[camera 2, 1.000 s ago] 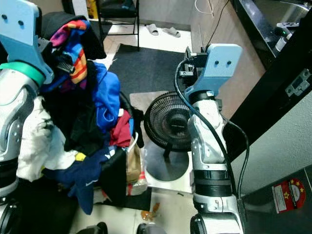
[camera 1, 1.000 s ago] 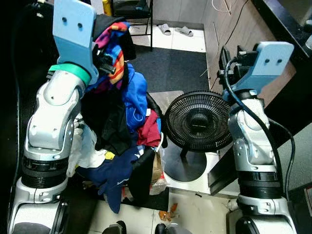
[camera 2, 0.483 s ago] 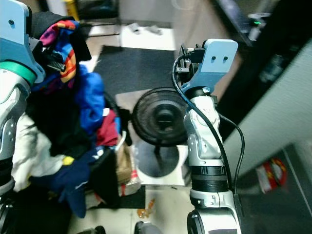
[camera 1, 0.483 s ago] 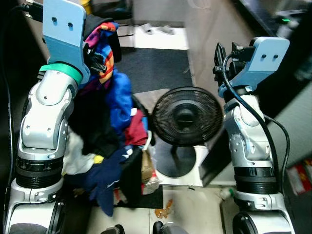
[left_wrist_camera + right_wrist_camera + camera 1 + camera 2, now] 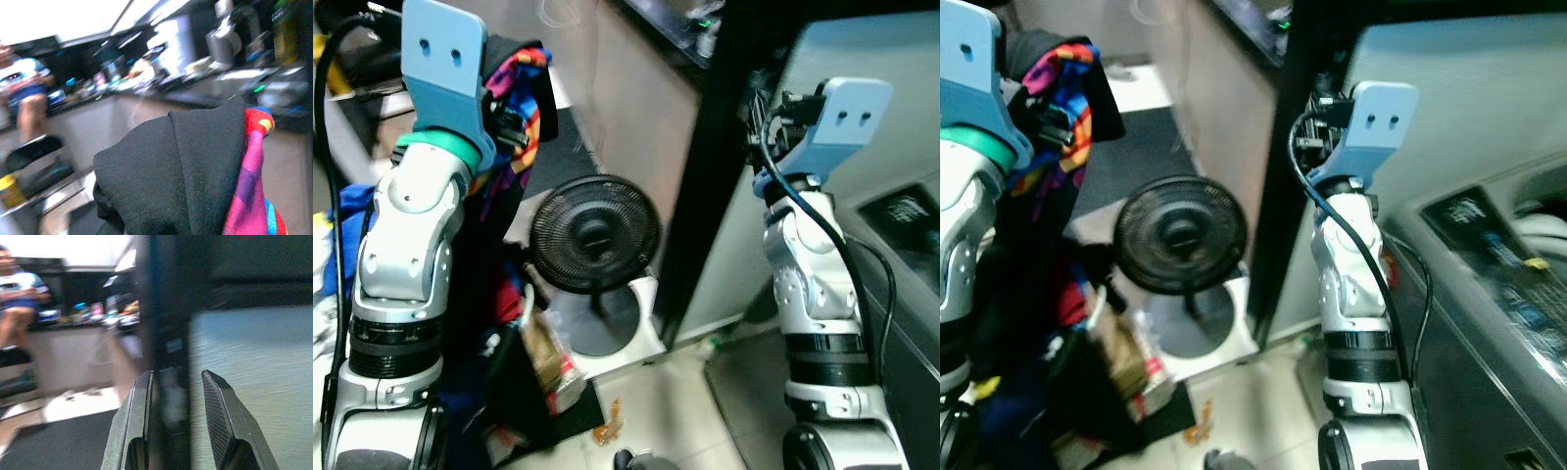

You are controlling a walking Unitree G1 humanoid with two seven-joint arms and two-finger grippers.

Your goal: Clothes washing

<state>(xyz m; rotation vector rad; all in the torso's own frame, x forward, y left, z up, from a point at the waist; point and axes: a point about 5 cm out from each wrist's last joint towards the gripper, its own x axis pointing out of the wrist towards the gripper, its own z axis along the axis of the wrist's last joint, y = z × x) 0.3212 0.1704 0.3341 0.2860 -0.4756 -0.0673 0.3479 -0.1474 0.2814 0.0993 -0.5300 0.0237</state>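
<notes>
We are carrying laundry toward the washing machine (image 5: 1498,264). Our left gripper (image 5: 509,122) is clamped on the bundle of clothes (image 5: 195,166), held high; our right gripper (image 5: 178,423) is raised, fingers parted, empty. Next, we face the machine squarely.

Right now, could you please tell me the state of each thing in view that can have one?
Bundle of clothes: lifted, draped over the left hand.
Left hand: raised, buried in the clothes.
Right hand: raised, fingers apart, holding nothing.
Black fan: upright on its round base, on the floor.
</notes>
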